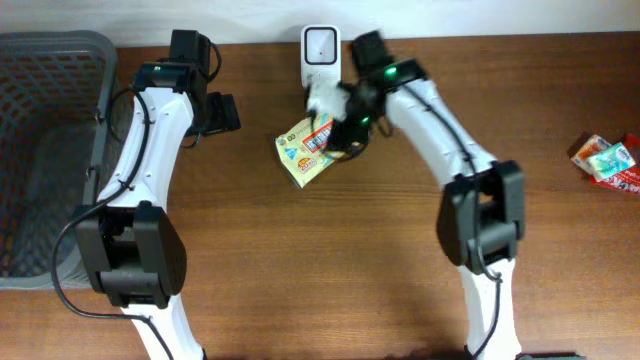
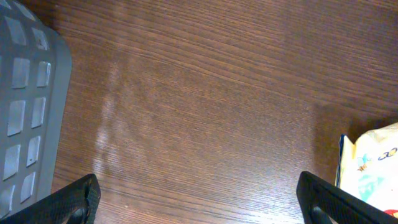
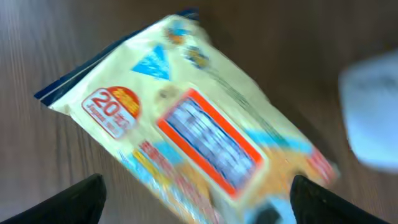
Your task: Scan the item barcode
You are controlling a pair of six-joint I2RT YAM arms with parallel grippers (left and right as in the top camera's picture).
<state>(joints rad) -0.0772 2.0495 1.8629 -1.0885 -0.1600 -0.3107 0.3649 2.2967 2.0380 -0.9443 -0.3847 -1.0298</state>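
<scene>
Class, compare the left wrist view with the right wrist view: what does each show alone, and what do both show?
Left wrist only: the grey basket. Right wrist only: the blurred white scanner and a red badge. Both: the yellow packet, just its edge in the left wrist view, and the wooden table.
</scene>
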